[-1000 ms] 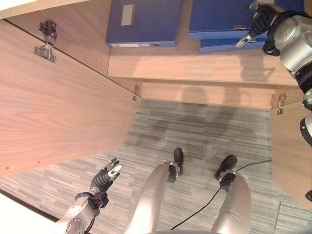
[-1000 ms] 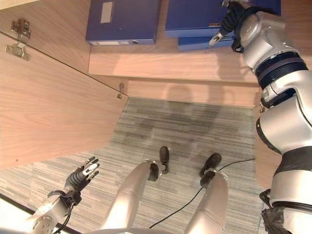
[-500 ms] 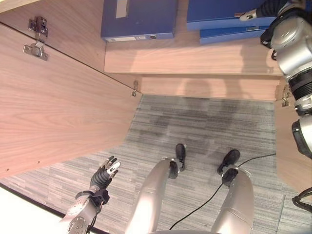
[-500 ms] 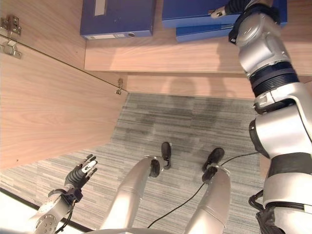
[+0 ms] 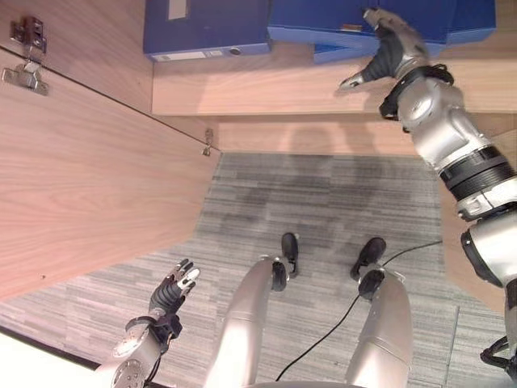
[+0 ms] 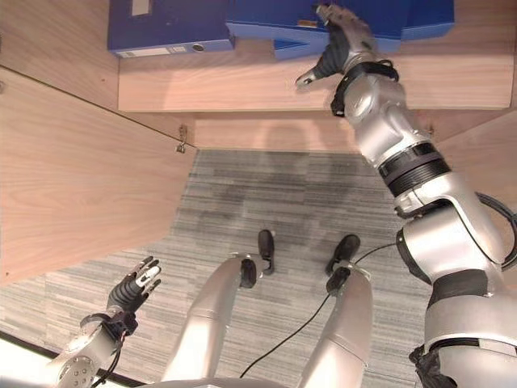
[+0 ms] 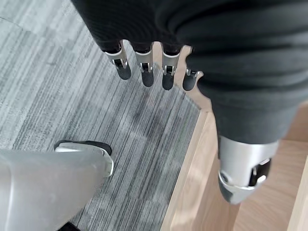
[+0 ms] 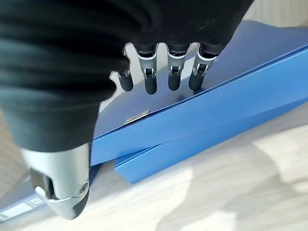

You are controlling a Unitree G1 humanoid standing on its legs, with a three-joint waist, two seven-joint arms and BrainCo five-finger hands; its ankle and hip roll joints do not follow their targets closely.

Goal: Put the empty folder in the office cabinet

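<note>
Cabinet shelf (image 5: 307, 89), right hand (image 5: 386, 56) relaxed, seemingly touching stacked folder (image 5: 355, 18), second folder (image 5: 206, 28) alongside, left hand (image 5: 171, 293) slack.

The robot's right silver-grey arm is extended up and forward, its right hand (image 5: 386, 55) raised with the dark ribbed cover over the wrist, fingers (image 8: 150, 82) straight in a row and thumb (image 8: 60, 185) held apart. The left silver-grey arm hangs low at the robot's left side. Its left hand (image 5: 171, 293) is relaxed, with fingers (image 7: 146, 72) straight, slightly spread and holding nothing.
</note>
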